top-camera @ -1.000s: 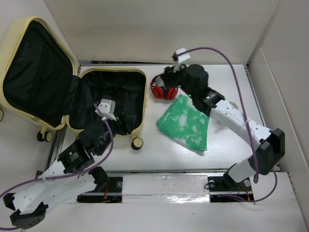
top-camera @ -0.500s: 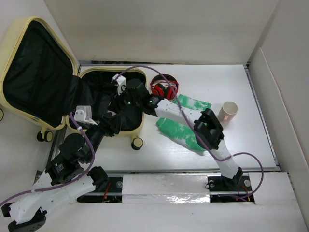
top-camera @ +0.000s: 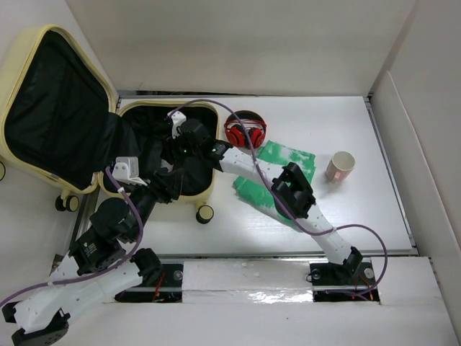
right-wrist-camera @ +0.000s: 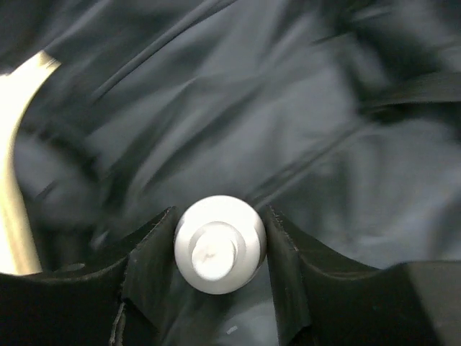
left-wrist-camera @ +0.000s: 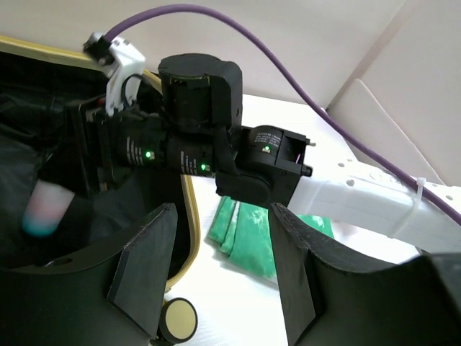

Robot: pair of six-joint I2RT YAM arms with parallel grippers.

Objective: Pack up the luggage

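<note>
The luggage (top-camera: 144, 106) lies open at the left, a pale-yellow suitcase with black lining; its rim (left-wrist-camera: 189, 216) also shows in the left wrist view. My right gripper (top-camera: 171, 150) reaches into the lower half and is shut on a small white bottle (right-wrist-camera: 220, 245) just above the black lining (right-wrist-camera: 288, 108). The bottle shows blurred in the left wrist view (left-wrist-camera: 43, 209). My left gripper (top-camera: 174, 189) (left-wrist-camera: 223, 216) is open and empty at the suitcase's near right edge. A folded green cloth (top-camera: 288, 155) (left-wrist-camera: 248, 234) lies on the table to the right.
Red headphones (top-camera: 245, 133) lie on the table behind the cloth. A pink paper cup (top-camera: 338, 167) stands at the right. A caster wheel (top-camera: 205, 214) (left-wrist-camera: 178, 319) sits just below my left fingers. The right arm (left-wrist-camera: 360, 194) spans from the table over the suitcase rim.
My right arm has swung left from beside the headphones into the suitcase's lower half. The left arm has shifted left, its gripper staying at the suitcase's near edge. The paper cup is now uncovered.
</note>
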